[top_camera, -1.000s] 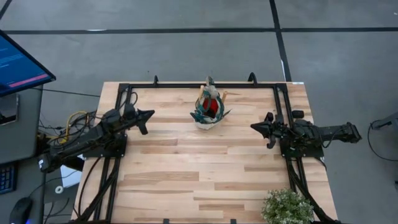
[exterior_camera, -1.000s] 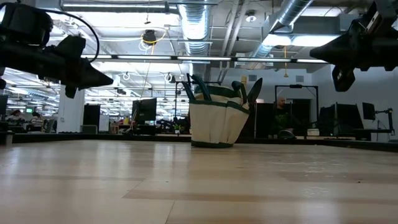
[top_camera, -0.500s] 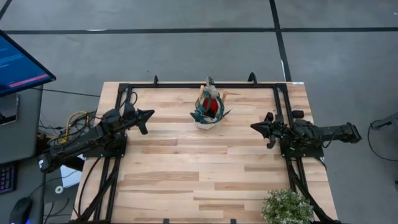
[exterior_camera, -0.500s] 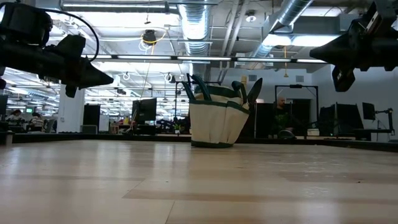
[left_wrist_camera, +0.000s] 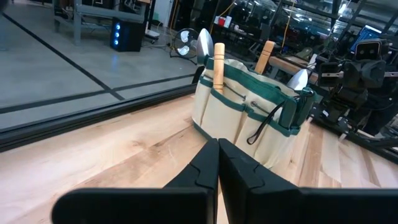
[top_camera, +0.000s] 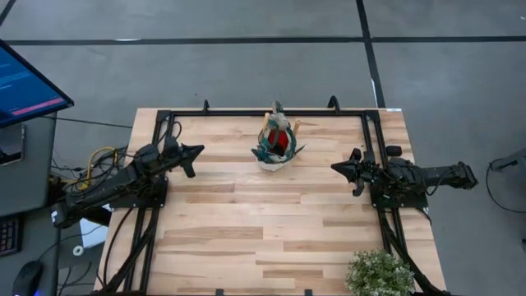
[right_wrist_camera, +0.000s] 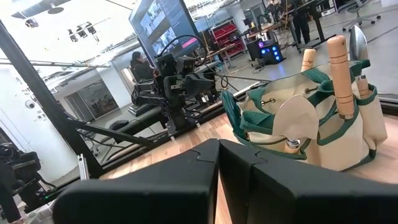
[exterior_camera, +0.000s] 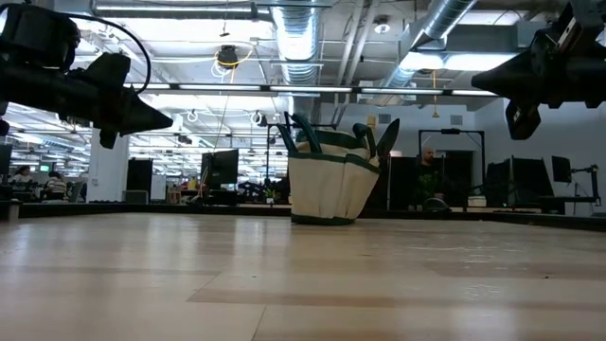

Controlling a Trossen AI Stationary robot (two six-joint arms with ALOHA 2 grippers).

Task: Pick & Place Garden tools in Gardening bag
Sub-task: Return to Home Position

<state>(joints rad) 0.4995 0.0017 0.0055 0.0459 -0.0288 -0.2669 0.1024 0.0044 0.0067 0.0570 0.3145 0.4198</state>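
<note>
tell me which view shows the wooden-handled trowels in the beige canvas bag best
The right wrist view: the wooden-handled trowels stand close and large in the beige canvas bag, handles and silver blades distinct. The left wrist view shows them smaller. The high view gives only a jumble from above; the low view mostly the bag's side.

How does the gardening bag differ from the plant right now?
Place: the gardening bag stands centrally, between the arms; the plant sits at a corner of the table on the right arm's side.
Look: the bag is beige canvas with green trim; the plant is a leafy green clump.
Load: the bag holds wooden-handled trowels; the plant holds no tools.
Shared: neither is touched; left pincer and right pincer are shut, clear of both.
</note>
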